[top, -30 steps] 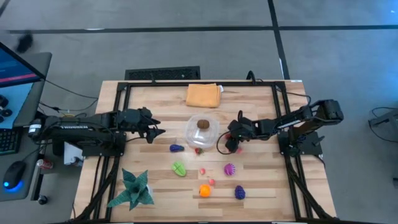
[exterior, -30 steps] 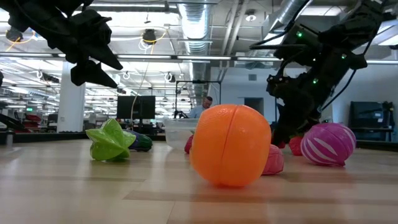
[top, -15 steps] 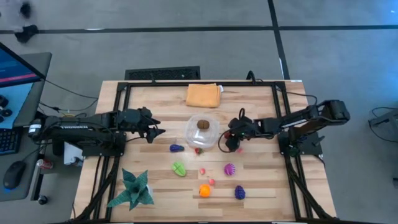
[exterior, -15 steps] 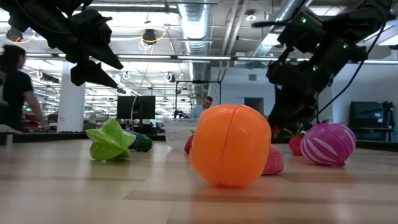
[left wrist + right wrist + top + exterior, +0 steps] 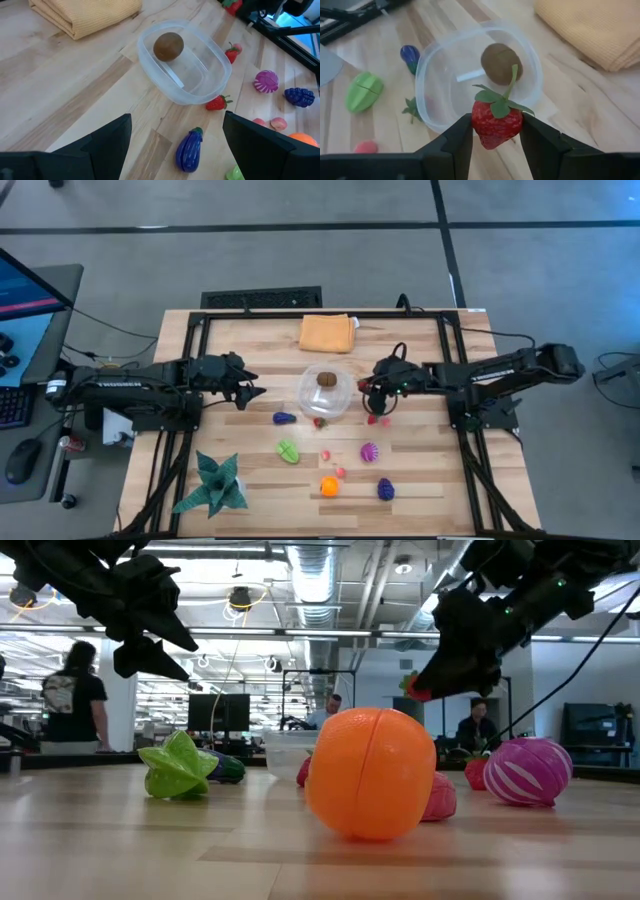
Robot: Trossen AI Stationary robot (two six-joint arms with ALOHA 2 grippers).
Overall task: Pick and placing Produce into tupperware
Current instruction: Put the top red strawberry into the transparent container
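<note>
The clear tupperware [image 5: 325, 392] sits mid-table with a brown fruit [image 5: 326, 379] lying in it. My right gripper [image 5: 372, 388] hovers just right of it, shut on a red strawberry [image 5: 496, 122]. My left gripper [image 5: 245, 392] waits open, raised, left of the container [image 5: 182, 62]. On the table lie a purple eggplant [image 5: 284, 418], a strawberry [image 5: 318, 422] against the container's near wall, another strawberry [image 5: 385, 419], a green piece [image 5: 288, 451], a magenta one [image 5: 370, 451], an orange one [image 5: 329, 486] and a dark purple one [image 5: 385, 490]. My right gripper pinches the strawberry's red body [image 5: 492, 131] between its two fingers, one on each side. The green leaves and stem [image 5: 507, 92] stick out ahead of the fingers. The fingers slant down toward the table's left. The strawberry is lifted clear of the table [image 5: 420, 692].
A folded orange cloth [image 5: 327, 333] lies at the far edge. A green spiky star-shaped plant [image 5: 212, 485] stands at the near left. Small pink pieces [image 5: 326, 454] lie between the green and magenta toys. People show in the room behind the table.
My right gripper has risen from the table just right of the container, carrying the strawberry clear of the wood, and has drifted toward the far edge. A person has walked through the room behind.
</note>
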